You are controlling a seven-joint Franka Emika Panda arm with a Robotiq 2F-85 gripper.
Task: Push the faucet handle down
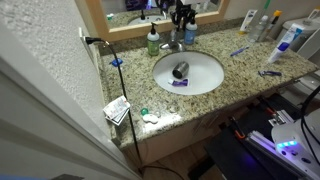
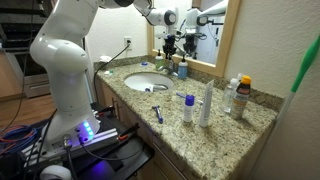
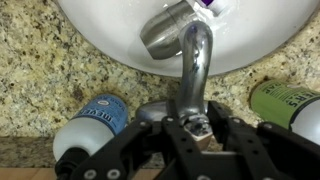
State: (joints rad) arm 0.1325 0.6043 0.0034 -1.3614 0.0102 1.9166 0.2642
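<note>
Granite counter (image 3: 40,70): end effector (image 3: 191,140) straddles faucet handle (image 3: 197,124) (chrome).

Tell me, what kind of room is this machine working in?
Probably a home bathroom: a white oval basin with a chrome faucet set in a granite counter, a framed mirror behind, a green soap bottle beside.

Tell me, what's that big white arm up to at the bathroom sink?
A robot arm is stretched over the granite counter to the faucet behind the white basin. Its gripper sits right at the small silver faucet handle, with a black finger on either side. Whether it is squeezing the handle is unclear. A green soap bottle stands beside the faucet.
</note>
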